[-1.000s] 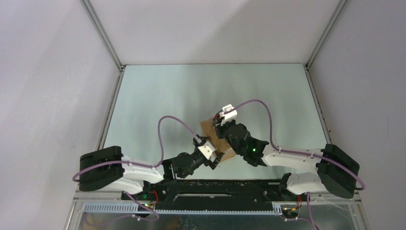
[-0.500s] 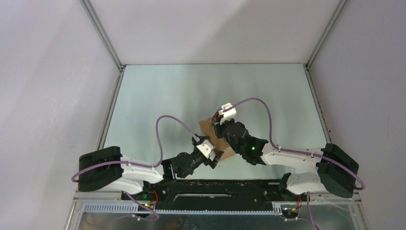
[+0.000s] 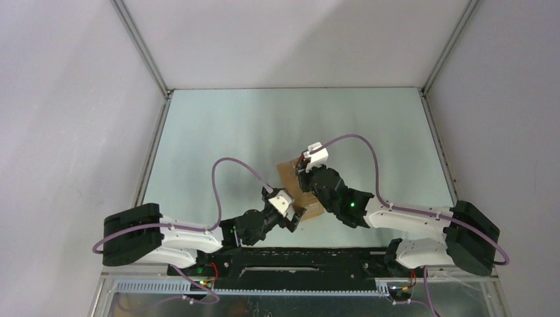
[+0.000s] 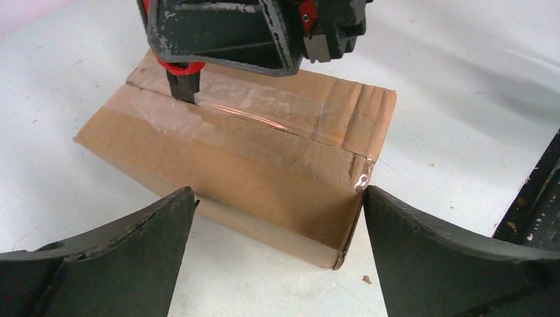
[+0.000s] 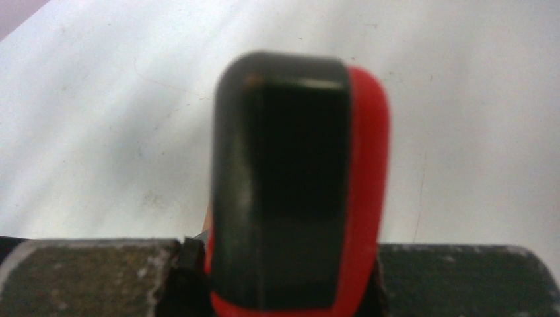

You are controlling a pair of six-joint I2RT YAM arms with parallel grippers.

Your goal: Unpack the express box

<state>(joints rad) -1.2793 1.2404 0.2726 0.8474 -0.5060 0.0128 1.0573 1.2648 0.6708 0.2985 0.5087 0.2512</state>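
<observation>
**Operator:** Where is the express box (image 4: 264, 165), and in what condition?

**Technician:** It lies flat on the worktop (image 4: 462, 79) with its flaps shut. Clear packing tape (image 4: 264, 112) runs along the top seam and down over one end. No clear slit shows in the tape.

**Operator:** What is at the box?

**Technician:** A red-and-black utility knife (image 4: 181, 76) stands with its tip on the tape line, at the end of the seam away from the left arm. The right fingers (image 5: 86, 277) are clamped narrow on the knife handle. The left fingers (image 4: 132, 251) are spread wide and flank the near side of the box. Whether they touch the cardboard cannot be told.

**Operator:** What has changed in the last second?

**Technician:** Very little. The box has not shifted. The knife tip remains at the same end of the seam. The left arm has edged slightly, and its fingers are still wide.

**Operator:** What does that mean for the task?

**Technician:** By this evidence, the cut is at its start. The seam must be slit along its length before the flaps can open. Unless the box is braced, a drawn blade could drag it.
</observation>
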